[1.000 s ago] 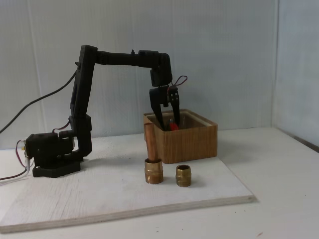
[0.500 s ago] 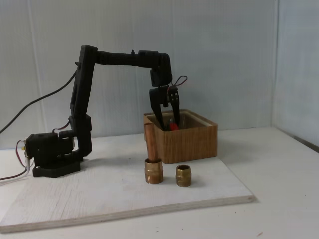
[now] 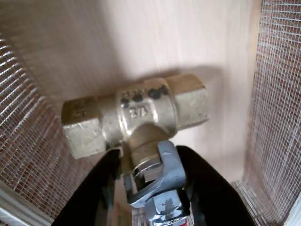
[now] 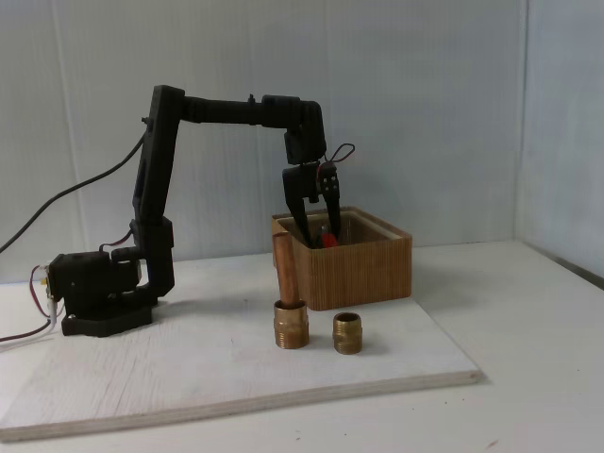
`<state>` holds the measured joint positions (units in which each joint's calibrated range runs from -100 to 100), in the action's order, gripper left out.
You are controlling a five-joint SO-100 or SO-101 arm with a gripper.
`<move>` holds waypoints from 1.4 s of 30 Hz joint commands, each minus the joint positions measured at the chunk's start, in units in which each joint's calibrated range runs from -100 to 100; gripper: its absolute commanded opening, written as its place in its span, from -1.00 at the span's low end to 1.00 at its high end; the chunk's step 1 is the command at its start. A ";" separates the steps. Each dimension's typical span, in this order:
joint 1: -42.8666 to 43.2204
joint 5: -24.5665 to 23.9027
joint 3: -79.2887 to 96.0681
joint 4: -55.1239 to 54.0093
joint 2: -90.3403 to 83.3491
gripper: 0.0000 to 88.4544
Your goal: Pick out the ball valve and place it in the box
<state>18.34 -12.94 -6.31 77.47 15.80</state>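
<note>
Now you are at the placing step: the box [image 4: 363, 269] has the gripper [image 4: 319, 236] lowered inside it. In the wrist view the ball valve [image 3: 136, 117] hangs just above the box floor, the black fingers [image 3: 207, 183] closed on its stem. Next, spread the fingers. The fixed view adds the copper-pipe fitting [image 4: 288, 302] and brass nipple [image 4: 347, 333], left outside.

Quick count of what's out on the bench [image 4: 528, 311]: one ball valve [image 3: 136, 117], one wooden box [image 4: 363, 264], one brass fitting with a copper pipe [image 4: 289, 302] near the front, and one short threaded brass nipple [image 4: 347, 333] just right of it. There's also one pale board [image 4: 189, 368], one black arm [image 4: 226, 111], and one claw [image 4: 318, 236].
</note>
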 commanded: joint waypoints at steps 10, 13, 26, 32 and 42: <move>-0.33 0.26 -4.52 -0.29 -1.09 -0.60; -0.26 0.31 -4.61 -0.20 -1.68 -0.60; -0.70 0.31 -28.17 21.58 -1.68 -0.60; -2.40 0.31 -28.35 21.84 -7.28 -0.98; 1.22 0.31 -1.90 21.49 -38.14 -0.98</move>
<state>17.75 -12.94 -15.75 98.62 -10.89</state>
